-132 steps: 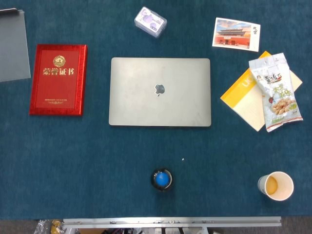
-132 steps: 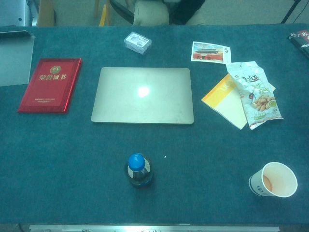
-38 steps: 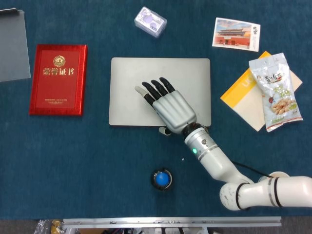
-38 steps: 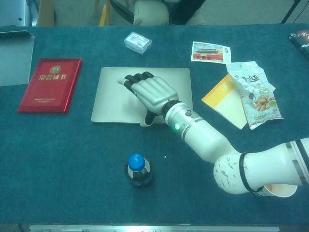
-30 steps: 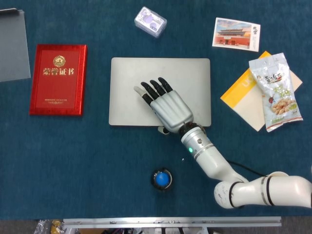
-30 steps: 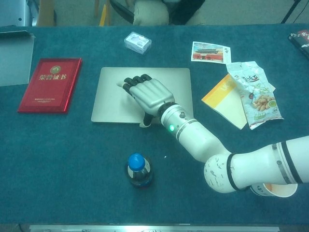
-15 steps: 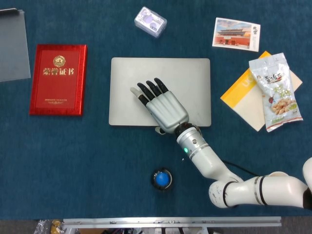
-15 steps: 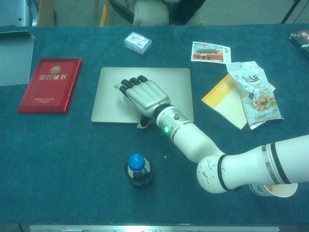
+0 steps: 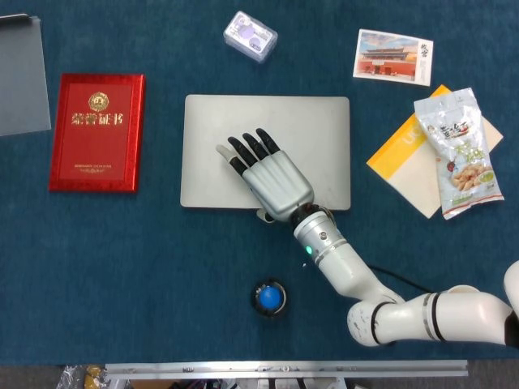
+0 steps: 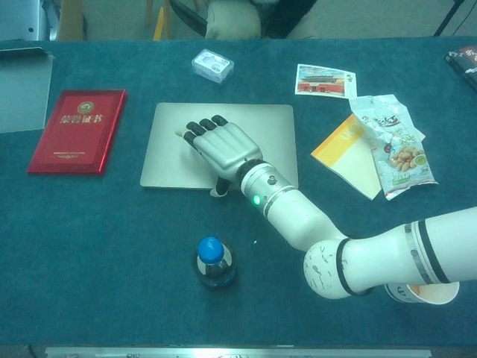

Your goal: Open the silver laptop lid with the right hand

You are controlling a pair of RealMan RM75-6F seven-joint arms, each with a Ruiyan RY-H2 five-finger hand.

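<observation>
While the silver laptop (image 9: 267, 152) lies closed, right hand (image 9: 265, 178) palm-down on lid, thumb at front edge

1. The silver laptop (image 9: 268, 130) is a flat rectangular slab with rounded corners and a matte grey lid.
2. Its lid is closed, lying flat on the blue tabletop.
3. Its long edges run from 9 to 3 o'clock in the head view, squarely aligned.
4. It sits just above the middle of the head view, toward 12 o'clock.
</observation>
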